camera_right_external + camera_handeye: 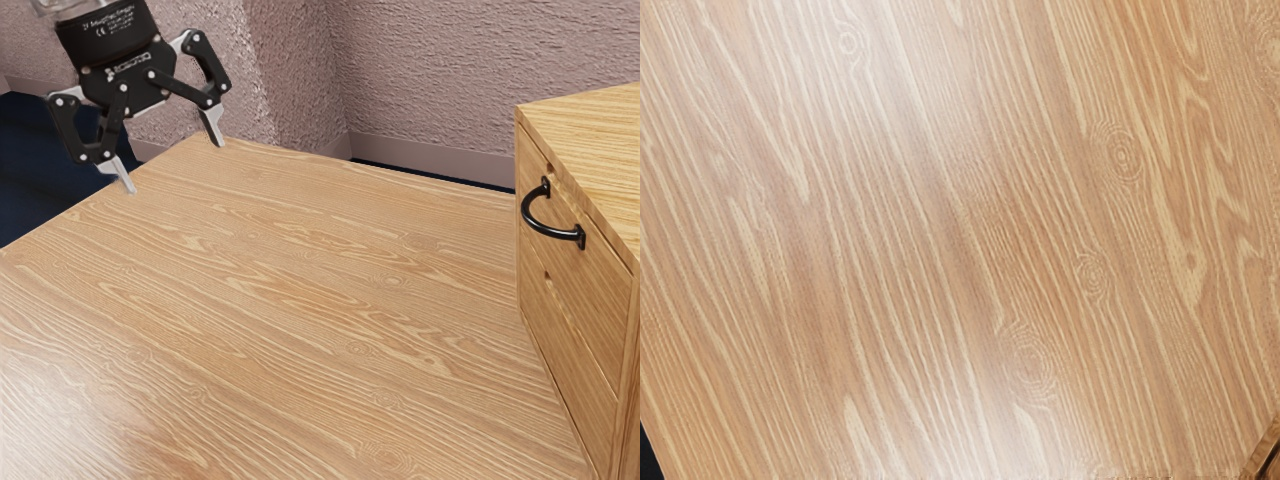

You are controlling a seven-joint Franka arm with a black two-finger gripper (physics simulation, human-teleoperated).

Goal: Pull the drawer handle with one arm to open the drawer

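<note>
Hovering over the table (300, 300), spread fingers (213, 122) point down.

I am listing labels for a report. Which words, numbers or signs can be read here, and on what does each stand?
Black two-finger gripper: two lines of white print on its body, too small to read.
Light wooden table, wooden drawer cabinet, black curved handle: no text.

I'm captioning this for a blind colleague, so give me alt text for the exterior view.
A black robot hand hangs open and empty over the far corner of a wooden table, at the exterior view's upper left. At the view's right edge stands a wooden cabinet with a black curved handle on its upper drawer, well away from the hand.
</note>
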